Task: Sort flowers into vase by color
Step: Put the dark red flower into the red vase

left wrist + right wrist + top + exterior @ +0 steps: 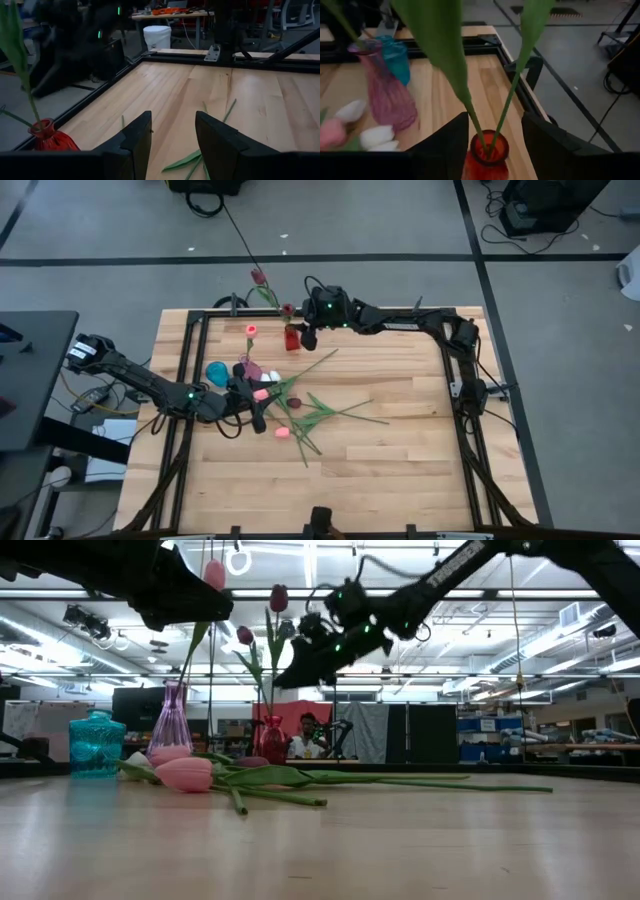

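You had three vases: red vase [292, 337] with two maroon tulips [259, 276], pink vase [248, 367] with one; both grippers [172, 137] [495, 130] open, empty

Three vases crowd the far-left quarter: red vase [292, 338] with upright stems, pink vase [246, 366], teal jar [217, 372]. Loose tulips [310, 412] sprawl mid-table beside them. The bare tabletop [400, 470] toward the near edge and right side offers unobstructed passage.
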`<state>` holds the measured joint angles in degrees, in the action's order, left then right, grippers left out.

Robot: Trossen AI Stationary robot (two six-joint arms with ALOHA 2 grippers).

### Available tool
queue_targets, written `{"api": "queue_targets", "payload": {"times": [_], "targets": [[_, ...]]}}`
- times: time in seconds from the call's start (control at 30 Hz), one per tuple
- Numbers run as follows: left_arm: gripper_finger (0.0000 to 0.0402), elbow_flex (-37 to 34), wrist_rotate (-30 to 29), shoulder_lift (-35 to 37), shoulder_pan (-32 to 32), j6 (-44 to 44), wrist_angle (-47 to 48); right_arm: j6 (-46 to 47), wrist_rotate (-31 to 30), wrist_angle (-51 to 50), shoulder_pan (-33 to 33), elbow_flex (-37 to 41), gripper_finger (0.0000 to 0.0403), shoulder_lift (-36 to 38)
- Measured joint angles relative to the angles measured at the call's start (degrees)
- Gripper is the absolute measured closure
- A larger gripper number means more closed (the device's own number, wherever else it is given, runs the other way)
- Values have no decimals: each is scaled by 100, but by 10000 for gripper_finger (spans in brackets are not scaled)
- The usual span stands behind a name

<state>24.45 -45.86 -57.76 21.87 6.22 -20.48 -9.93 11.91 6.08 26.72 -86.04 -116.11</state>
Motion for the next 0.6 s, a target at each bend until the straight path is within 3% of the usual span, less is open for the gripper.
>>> {"api": "queue_targets", "payload": {"times": [0.37,0.6], "targets": [[243,0,0,0,0,12,99,-776,-312,-2670,-25,84,197,996],[243,0,2,0,2,156,71,-469,-604,-2819,288,974,198,1821]]}}
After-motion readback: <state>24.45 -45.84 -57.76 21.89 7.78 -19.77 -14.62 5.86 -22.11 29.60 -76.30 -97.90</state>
